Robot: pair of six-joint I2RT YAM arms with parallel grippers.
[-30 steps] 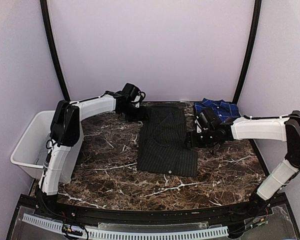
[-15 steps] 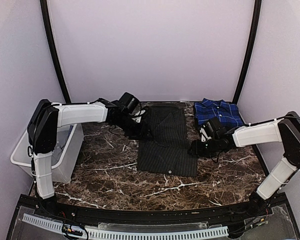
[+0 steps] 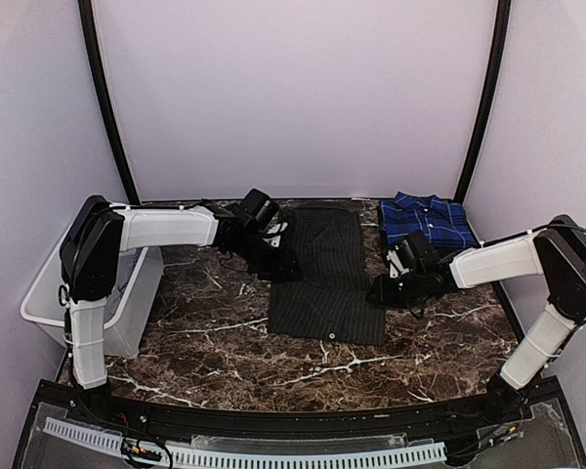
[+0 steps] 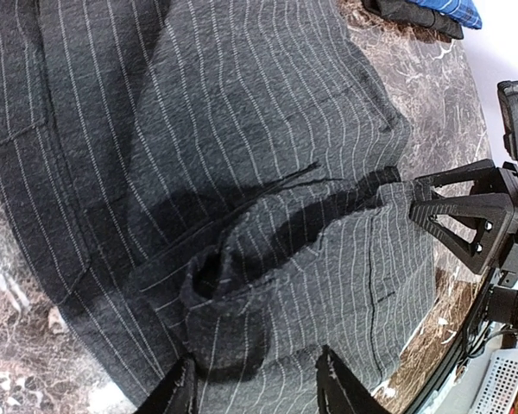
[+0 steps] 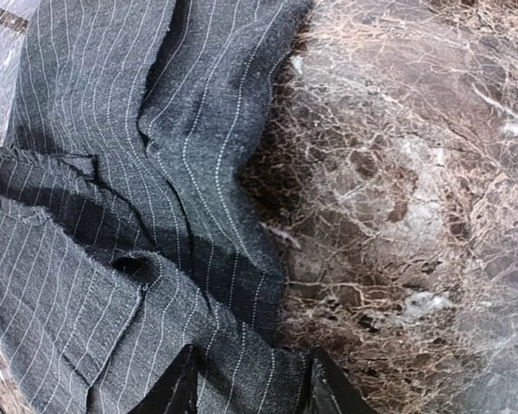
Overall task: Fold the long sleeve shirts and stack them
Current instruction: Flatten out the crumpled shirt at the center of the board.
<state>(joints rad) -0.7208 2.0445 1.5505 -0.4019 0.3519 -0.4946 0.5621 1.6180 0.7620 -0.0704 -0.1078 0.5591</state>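
Note:
The black pinstriped long sleeve shirt (image 3: 322,274) lies folded into a long strip at the table's middle back. My left gripper (image 3: 278,264) sits low at its left edge and my right gripper (image 3: 379,290) at its right edge. In the left wrist view the left gripper (image 4: 255,369) is open, its fingers astride a raised bunch of pinstriped cloth (image 4: 242,129). The right gripper (image 5: 252,360) is open too, its fingers straddling the shirt's edge (image 5: 112,172) where it meets the marble. The blue plaid shirt (image 3: 425,217) lies folded at the back right.
A white plastic bin (image 3: 49,293) hangs off the table's left side under the left arm. The dark marble table (image 3: 215,342) runs to a black front rail. Curved black poles and pale walls close in the back and sides.
Both grippers have moved nearward along the shirt's side edges and dropped onto the cloth. Their jaws have narrowed around the fabric.

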